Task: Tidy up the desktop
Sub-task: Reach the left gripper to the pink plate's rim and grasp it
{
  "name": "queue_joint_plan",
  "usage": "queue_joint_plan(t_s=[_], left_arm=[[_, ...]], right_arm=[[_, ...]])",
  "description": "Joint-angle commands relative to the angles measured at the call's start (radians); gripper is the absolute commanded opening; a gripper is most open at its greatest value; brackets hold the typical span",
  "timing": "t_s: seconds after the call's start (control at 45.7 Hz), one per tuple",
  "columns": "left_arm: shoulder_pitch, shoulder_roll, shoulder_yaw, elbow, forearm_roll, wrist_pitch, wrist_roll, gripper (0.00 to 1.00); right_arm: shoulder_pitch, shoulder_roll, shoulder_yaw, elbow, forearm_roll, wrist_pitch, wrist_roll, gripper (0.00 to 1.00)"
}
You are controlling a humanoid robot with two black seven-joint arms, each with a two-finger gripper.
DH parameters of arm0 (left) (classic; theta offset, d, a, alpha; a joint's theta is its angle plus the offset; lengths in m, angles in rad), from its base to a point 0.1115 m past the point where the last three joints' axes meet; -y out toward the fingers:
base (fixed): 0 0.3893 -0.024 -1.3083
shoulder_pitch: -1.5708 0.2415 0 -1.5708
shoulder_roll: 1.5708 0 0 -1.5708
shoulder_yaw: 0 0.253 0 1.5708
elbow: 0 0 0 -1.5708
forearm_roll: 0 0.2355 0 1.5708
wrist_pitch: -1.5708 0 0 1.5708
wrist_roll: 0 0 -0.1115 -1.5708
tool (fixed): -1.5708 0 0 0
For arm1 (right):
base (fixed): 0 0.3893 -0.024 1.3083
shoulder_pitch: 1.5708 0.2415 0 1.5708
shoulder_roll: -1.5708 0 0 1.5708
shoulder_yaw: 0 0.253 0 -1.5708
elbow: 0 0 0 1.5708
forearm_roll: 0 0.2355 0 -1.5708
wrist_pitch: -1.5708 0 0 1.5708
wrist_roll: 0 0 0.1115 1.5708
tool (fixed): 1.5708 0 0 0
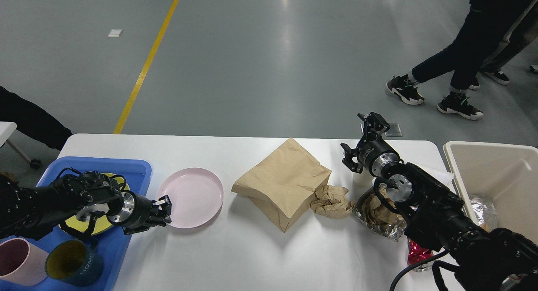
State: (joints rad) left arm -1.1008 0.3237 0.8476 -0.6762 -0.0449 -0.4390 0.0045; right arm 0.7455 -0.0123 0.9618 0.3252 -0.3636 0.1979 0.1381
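left gripper [164, 210] low, fingers slightly parted; right gripper [365, 141] raised, fingers spread wide.

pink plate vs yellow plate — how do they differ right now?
The pink plate lies directly on the white desktop, while the yellow plate sits inside the blue tray. The pink plate is fully visible; the yellow plate is mostly covered by my left arm. The left gripper is at the pink plate's left rim and is past the yellow plate. Both are round and lie flat.
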Motion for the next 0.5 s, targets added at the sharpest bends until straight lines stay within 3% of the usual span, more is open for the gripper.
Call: queue_joint_plan(t_s=[0.0,0.131,0.328,0.482], left_arm=[[0.001,0.002,0.001,0.006,0.000,-0.012,0.002,0.09],[-0.004,0.003,0.001,0.009,0.000,-0.078,0.002,0.00],[-0.016,-0.002,-0.004,0.001,-0.001,-0.128,0.000,0.00],[-0.068,0.028,0.007,-0.008,-0.001,-0.230,0.000,0.00]], right_arm=[[0.000,0.000,0.000,0.000,0.000,0.000,0.000,1.00],[0.000,0.000,0.000,0.000,0.000,0.000,0.000,1.00],[0.000,0.000,0.000,0.000,0.000,0.000,0.000,1.00],[0.000,0.000,0.000,0.000,0.000,0.000,0.000,1.00]])
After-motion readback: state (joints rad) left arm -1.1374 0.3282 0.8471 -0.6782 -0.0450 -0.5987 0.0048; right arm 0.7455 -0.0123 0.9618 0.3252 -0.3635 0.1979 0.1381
